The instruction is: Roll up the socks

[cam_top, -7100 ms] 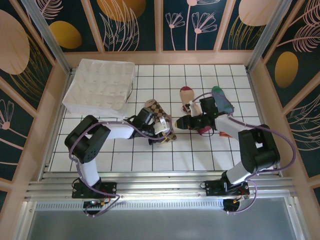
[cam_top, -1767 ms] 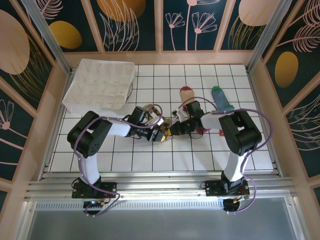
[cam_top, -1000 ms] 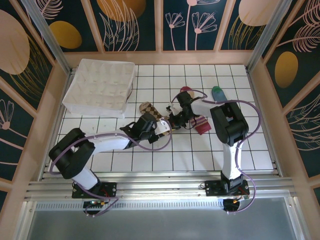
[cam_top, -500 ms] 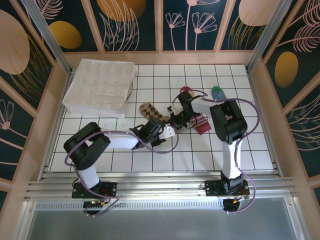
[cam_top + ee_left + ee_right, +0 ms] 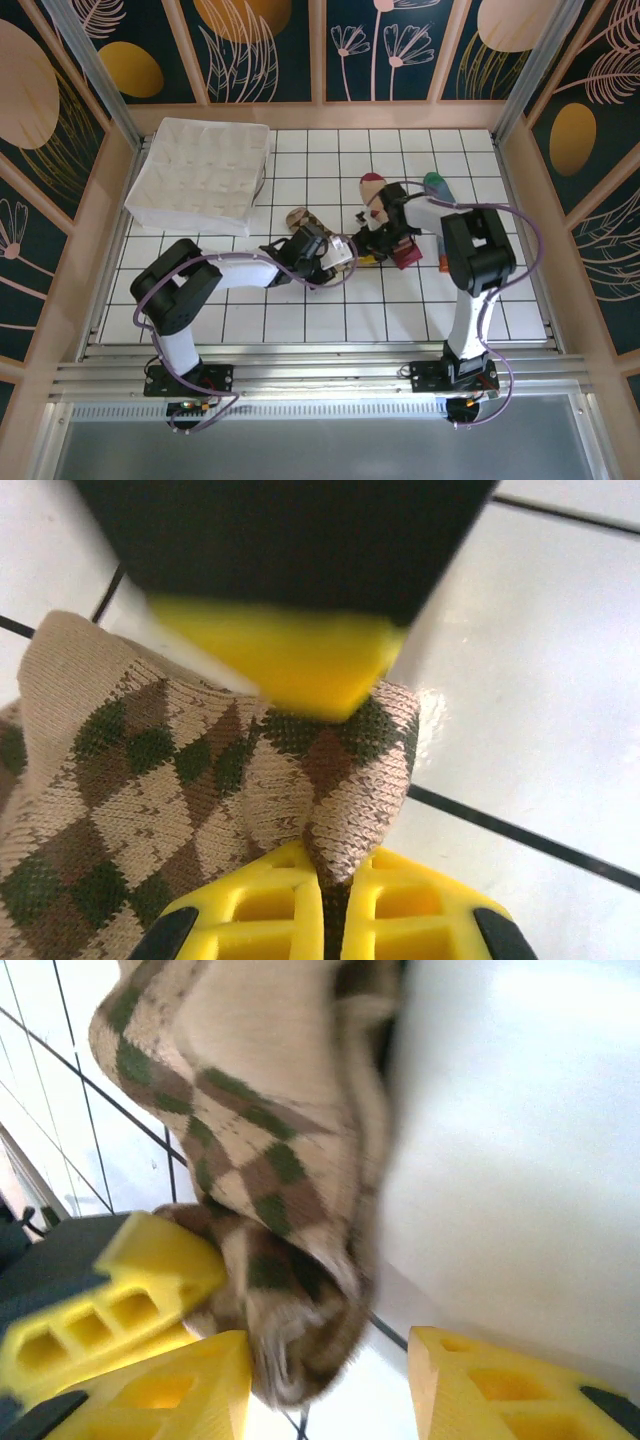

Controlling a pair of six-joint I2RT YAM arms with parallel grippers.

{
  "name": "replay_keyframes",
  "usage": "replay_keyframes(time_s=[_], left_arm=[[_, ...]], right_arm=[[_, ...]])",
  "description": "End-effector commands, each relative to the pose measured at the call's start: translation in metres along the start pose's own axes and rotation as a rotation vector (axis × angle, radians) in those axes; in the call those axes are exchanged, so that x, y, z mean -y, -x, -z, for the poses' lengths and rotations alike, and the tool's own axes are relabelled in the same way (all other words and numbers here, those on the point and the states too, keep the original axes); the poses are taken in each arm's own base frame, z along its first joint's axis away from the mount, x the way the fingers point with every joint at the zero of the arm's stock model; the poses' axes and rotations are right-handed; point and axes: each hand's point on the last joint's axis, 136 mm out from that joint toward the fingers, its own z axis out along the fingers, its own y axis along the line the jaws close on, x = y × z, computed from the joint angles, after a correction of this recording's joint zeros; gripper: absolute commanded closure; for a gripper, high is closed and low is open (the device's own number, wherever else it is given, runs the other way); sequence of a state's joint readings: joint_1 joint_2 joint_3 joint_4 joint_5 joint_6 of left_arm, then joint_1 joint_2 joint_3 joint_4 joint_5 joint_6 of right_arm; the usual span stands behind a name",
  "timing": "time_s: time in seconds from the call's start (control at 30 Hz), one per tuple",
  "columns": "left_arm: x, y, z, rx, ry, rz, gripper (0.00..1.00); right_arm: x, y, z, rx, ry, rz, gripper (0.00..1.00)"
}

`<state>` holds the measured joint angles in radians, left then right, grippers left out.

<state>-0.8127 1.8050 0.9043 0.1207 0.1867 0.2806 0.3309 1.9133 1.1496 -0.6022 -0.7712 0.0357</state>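
The tan-and-brown argyle sock [image 5: 300, 220] lies mid-table, partly bunched up. My left gripper [image 5: 338, 258] is shut on a fold of its fabric [image 5: 335, 865], pinched between the yellow fingers [image 5: 270, 910]. My right gripper [image 5: 328, 1352] stands open around the sock's rolled end [image 5: 290, 1330], which rests against its left finger [image 5: 185, 1385]. In the top view the right gripper [image 5: 366, 247] faces the left one closely. The beige sock with a red toe [image 5: 373, 184] and striped cuff lies behind the right arm. The blue-grey sock with a green toe [image 5: 436, 186] lies further right, partly hidden.
A white quilted tray [image 5: 200, 170] sits at the back left of the tiled table [image 5: 300, 320]. Wooden frame walls close in the table on three sides. The right arm's cable loops over the beige sock.
The left gripper has closed on the argyle sock's fabric. The right gripper is still open around the sock's end. It has moved lower toward the table.
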Motion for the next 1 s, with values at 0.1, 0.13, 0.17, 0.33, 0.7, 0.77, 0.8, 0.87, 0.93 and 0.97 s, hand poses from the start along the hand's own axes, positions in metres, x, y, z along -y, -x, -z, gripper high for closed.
replay_keyframes(time_s=[0.1, 0.13, 0.17, 0.33, 0.7, 0.77, 0.8, 0.87, 0.93, 0.97], left_arm=[[0.015, -0.006, 0.008, -0.009, -0.323, 0.341, 1.00], [0.015, -0.008, 0.007, -0.020, -0.356, 0.377, 1.00], [0.013, -0.001, 0.006, -0.011, -0.395, 0.406, 1.00], [0.011, -0.001, -0.001, -0.033, -0.513, 0.500, 1.00], [0.004, -0.016, -0.004, -0.059, -0.641, 0.614, 1.00], [0.003, -0.021, -0.006, -0.068, -0.648, 0.632, 1.00], [0.003, -0.022, -0.006, -0.070, -0.649, 0.637, 1.00], [0.002, -0.024, -0.008, -0.073, -0.656, 0.651, 1.00], [0.002, -0.026, -0.010, -0.078, -0.657, 0.662, 1.00], [0.001, -0.026, -0.011, -0.079, -0.657, 0.666, 1.00]], right_arm=[[-0.021, 0.018, 0.027, 0.176, 0.026, 0.123, 0.53], [-0.024, 0.018, 0.025, 0.183, 0.034, 0.143, 0.53], [-0.027, 0.019, 0.022, 0.189, 0.038, 0.165, 0.53], [-0.036, 0.021, 0.005, 0.189, 0.048, 0.231, 0.52], [-0.021, 0.017, -0.020, 0.124, 0.014, 0.248, 0.52], [-0.022, 0.012, -0.023, 0.116, 0.027, 0.254, 0.52], [-0.023, 0.010, -0.023, 0.116, 0.034, 0.253, 0.52], [-0.022, 0.006, -0.025, 0.110, 0.046, 0.251, 0.52], [-0.020, 0.003, -0.028, 0.101, 0.042, 0.247, 0.53], [-0.019, 0.002, -0.030, 0.097, 0.038, 0.244, 0.54]])
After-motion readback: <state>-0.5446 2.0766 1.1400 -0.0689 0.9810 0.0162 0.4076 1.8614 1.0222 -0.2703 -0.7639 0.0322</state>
